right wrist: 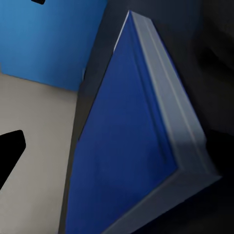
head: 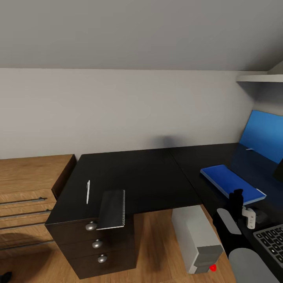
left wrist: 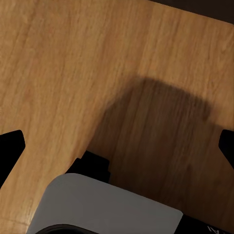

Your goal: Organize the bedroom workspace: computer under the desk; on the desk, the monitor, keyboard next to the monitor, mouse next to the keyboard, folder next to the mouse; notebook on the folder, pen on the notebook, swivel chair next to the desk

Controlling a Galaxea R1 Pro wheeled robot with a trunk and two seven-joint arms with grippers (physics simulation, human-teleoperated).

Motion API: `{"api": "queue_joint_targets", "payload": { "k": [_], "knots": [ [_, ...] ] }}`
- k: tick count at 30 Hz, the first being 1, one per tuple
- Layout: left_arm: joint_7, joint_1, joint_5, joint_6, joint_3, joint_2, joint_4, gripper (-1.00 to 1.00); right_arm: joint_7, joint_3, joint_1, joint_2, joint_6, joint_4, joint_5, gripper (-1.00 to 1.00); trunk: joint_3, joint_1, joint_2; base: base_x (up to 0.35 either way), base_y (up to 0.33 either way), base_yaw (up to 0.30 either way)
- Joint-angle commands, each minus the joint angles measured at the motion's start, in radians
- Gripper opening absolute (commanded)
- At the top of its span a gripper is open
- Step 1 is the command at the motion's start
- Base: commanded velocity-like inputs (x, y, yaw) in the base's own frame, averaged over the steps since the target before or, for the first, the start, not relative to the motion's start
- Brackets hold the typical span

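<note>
Head view: notebook (head: 112,209), pen (head: 88,191) (right wrist: folder (right wrist: 131,146)).

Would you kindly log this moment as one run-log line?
folder: flat on desk | notebook: overhanging desk edge, pen beside | computer: floor under desk | right gripper: above folder, open

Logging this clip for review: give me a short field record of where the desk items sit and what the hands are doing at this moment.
setting: black desk against a grey wall, wood floor
folder: blue folder flat on the desk, right side
notebook: notebook on the desk's left end, overhanging the front edge above the drawer unit
pen: pen lying beside the notebook, apart from it
computer: computer on the floor under the desk
keyboard: keyboard at the right edge, partly out of frame
right hand: right hand near the folder, holding nothing visible
left hand: left hand open, over bare floor
</note>
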Motion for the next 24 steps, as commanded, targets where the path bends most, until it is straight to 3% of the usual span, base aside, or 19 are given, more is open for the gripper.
{"api": "queue_joint_targets", "payload": {
  "k": [1, 24],
  "knots": [
    [0.007, 0.000, 0.006, -0.003, -0.009, 0.000, 0.000, 1.00, -0.009, 0.000, 0.000, 0.000, -0.003, -0.001, -0.007, 1.00, -0.001, 0.000, 0.000, 0.000, 0.000, 0.000],
    [0.008, 0.000, 0.004, -0.003, -0.009, 0.000, 0.000, 1.00, 0.002, 0.000, 0.000, 0.000, -0.034, -0.007, -0.001, 1.00, -0.001, 0.000, 0.000, 0.000, 0.000, 0.000]
  ]
}}
